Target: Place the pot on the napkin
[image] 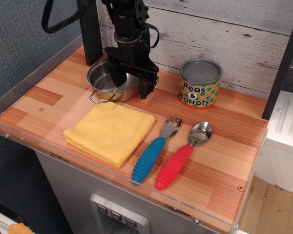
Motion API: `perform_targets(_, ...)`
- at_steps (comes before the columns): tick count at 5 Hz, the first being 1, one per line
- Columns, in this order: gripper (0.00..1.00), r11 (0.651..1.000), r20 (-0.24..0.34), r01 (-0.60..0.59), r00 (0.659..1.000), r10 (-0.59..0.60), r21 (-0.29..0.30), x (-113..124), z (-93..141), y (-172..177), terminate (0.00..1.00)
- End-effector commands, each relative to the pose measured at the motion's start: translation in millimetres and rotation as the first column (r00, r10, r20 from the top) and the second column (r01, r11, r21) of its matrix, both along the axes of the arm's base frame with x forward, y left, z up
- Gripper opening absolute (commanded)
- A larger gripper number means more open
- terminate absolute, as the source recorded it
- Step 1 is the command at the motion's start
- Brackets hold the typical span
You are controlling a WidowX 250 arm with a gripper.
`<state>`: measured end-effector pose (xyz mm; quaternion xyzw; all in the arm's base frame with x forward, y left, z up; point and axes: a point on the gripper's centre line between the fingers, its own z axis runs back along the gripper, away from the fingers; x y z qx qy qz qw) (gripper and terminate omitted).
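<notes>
Open gripper (132, 84) straddles the 3 o'clock rim of the pot (107, 80): light, stiff, slippery steel; pinch the wall firmly.

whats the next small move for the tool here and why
Probably close the tool on the pot wall. Its jaws are open and straddle the pot's right rim, one finger inside the bowl, one outside. The pot sits on the wood behind the napkin, so it must be gripped before lifting.

Pot's (106, 81) right rim, behind the fingers (145, 87)
</notes>
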<state>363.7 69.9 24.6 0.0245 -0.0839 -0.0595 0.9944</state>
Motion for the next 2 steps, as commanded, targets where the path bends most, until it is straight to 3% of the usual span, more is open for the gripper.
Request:
perform_targets(1,0.00,0.999,0.048,-0.028,0.998,0.029,-0.033,2.6,8.8,14.3,0.00)
perform_targets(2,0.00,0.998,0.037,-0.042,0.998,0.044,-0.049,2.2,5.1,17.7,0.00)
